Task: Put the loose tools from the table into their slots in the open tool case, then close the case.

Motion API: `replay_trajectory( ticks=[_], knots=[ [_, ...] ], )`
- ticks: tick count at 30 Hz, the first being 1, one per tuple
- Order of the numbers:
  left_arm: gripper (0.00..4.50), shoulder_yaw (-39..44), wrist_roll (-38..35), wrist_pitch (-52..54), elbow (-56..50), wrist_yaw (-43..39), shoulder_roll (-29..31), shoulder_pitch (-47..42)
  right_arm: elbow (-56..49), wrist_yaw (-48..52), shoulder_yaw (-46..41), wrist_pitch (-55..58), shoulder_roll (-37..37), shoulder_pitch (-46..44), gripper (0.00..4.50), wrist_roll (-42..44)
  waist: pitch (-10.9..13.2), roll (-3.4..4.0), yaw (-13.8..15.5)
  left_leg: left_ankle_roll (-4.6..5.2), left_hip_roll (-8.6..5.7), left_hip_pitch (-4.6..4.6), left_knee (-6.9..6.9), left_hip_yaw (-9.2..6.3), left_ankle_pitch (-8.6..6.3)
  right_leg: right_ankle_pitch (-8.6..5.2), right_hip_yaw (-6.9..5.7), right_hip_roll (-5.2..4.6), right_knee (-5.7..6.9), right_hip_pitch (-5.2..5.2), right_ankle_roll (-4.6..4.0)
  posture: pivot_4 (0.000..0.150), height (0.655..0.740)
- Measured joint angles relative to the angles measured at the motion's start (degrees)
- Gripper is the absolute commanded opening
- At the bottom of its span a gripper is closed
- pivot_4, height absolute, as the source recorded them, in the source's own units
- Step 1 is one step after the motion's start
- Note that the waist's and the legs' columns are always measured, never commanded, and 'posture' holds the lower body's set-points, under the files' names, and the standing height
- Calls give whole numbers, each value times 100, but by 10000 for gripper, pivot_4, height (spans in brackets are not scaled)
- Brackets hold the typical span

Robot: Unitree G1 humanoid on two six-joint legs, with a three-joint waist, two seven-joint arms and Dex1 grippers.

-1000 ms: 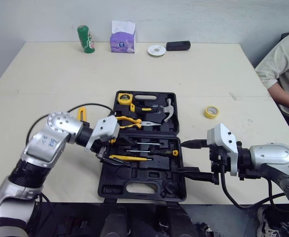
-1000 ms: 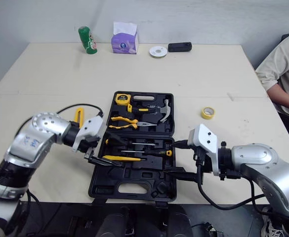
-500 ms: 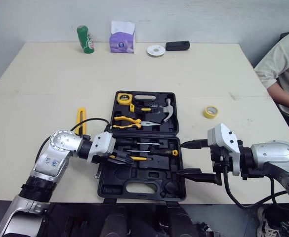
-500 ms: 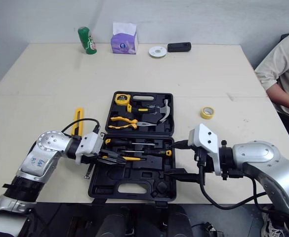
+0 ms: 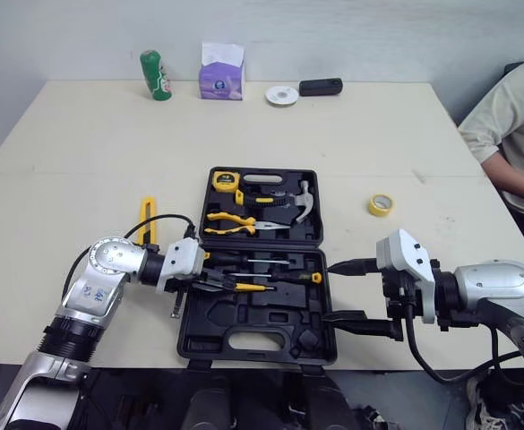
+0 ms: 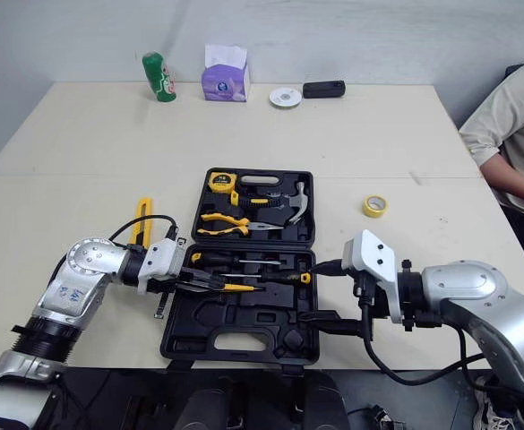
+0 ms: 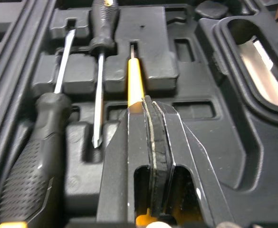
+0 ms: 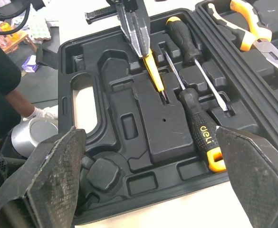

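Black screwdriver, yellow "deli" lettering

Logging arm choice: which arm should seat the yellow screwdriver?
Left: the left gripper is shut on the yellow screwdriver inside the tool case; the right gripper hangs open at its right edge.

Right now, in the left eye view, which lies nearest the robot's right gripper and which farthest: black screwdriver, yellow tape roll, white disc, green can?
From the right gripper:
1. Black screwdriver, in the case beside it.
2. Yellow tape roll, on the table right of the case.
3. White disc, far edge of the table.
4. Green can, far left end.
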Motion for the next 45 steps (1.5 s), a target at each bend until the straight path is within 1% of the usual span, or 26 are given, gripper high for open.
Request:
replay_trajectory(
  ticks=[7, 14, 20, 25, 29, 32, 33, 34, 37, 38, 39, 41, 42, 43, 44, 45],
  knots=[
    [223, 0, -70, 511, -87, 11, 10, -73, 0, 0, 0, -93, 0, -2, 45000, -4, 0, 0, 2, -2, 0, -1, 0, 0, 0, 0, 0, 0, 1, 0, 0, 1500, 7252],
    [223, -73, 196, 382, -76, 169, 29, -86, 1, 0, 0, -111, 0, 0, 45000, -7, 0, 0, 0, -2, 0, 1, 0, 1, 0, 0, 0, 0, 0, 0, 0, 1500, 7252],
    [223, -119, 292, 204, -64, 191, 44, -85, 3, 0, 0, -116, 1, -1, 45000, -12, -1, 2, 1, -1, 0, 3, 0, 1, -1, 0, 0, -1, 0, 2, 0, 1500, 7252],
    [223, -157, 294, 290, -87, 253, 75, -85, 28, -1, 0, -118, 4, -8, 45000, -19, -3, 3, 2, 0, 0, 6, 0, 0, -1, 0, 1, -2, 0, 4, 0, 1500, 7252],
    [223, -80, 225, 788, -286, 432, 58, -26, 87, -24, 4, -164, 83, -81, 45000, -20, -3, 3, 0, 1, 0, 7, 0, 1, -2, 0, 2, -3, 1, 5, 0, 1500, 7252],
    [223, 210, -111, 1482, -569, 765, 16, 245, 204, -56, 16, -246, 245, -305, 45000, -19, -3, 3, -29, -1, 5, 6, 0, 1, -3, 0, 2, -2, 2, 3, 0, 1500, 7252],
    [6852, 396, -282, 1814, -753, 946, 10, 412, 293, -54, 23, -294, 301, -419, 45000, -19, -3, 2, -43, -2, 7, 4, -1, 0, -3, 0, 2, -1, 2, 1, 0, 1500, 7252],
    [10242, 562, -423, 2097, -912, 1092, 15, 561, 378, -51, 35, -339, 331, -516, 45000, -19, -2, 2, -54, -3, 7, 2, -1, 0, -3, 0, 2, -1, 2, 0, 0, 1500, 7252],
    [23818, 1164, -970, 2833, -1516, 1470, 46, 954, 580, -21, 85, -417, 492, -789, 45000, -9, -1, 1, -55, -4, 7, 0, -2, -2, -3, 0, 0, -2, 0, 0, -1, 1500, 7252],
    [29460, 1566, -1251, 3135, -1904, 1724, 41, 1226, 705, 8, 161, -454, 620, -992, 45000, 2, 0, 0, -90, -5, 8, 1, -2, -1, -3, 0, 2, -2, -1, 0, 0, 1500, 7252],
    [33827, 1858, -1426, 3348, -2145, 1945, 25, 1401, 807, 28, 211, -484, 712, -1138, 45000, 4, 0, 0, -110, -5, 8, 2, -2, -1, -4, 0, 3, -5, -1, 2, 0, 1500, 7252],
    [43352, 2797, -1860, 3813, -2831, 2717, -258, 1962, 1156, 109, 357, -603, 983, -1564, 45000, -26, 0, 0, -182, -6, 9, 7, -2, 0, -4, 0, 4, -5, -1, 3, 0, 1500, 7252],
    [44681, 3258, -2006, 3974, -3150, 3198, -504, 2240, 1366, 147, 474, -686, 1117, -1785, 45000, -84, 0, 0, -186, -9, 9, 9, -3, -1, -3, 0, 4, -5, 1, 4, 0, 1500, 7252],
    [44681, 3609, -2051, 4069, -3393, 3655, -752, 2473, 1556, 187, 578, -767, 1265, -1967, 45000, -169, 0, 0, -178, -10, 10, 8, -3, -2, -2, 0, 2, -4, 2, 4, -1, 1500, 7252],
    [44681, 3759, -2058, 4115, -3491, 3901, -890, 2590, 1650, 203, 638, -819, 1326, -2044, 45000, -215, 0, 0, -163, -11, 10, 8, -3, -2, -1, 0, 2, -4, 3, 3, -1, 1500, 7252],
    [44681, 4038, -2041, 4185, -3727, 4351, -1087, 2862, 1861, 258, 792, -885, 1464, -2215, 45000, -297, -1, -2, -149, -11, 9, 6, -3, -5, -1, 0, 1, -3, 4, 3, -1, 1500, 7252]
  ],
)
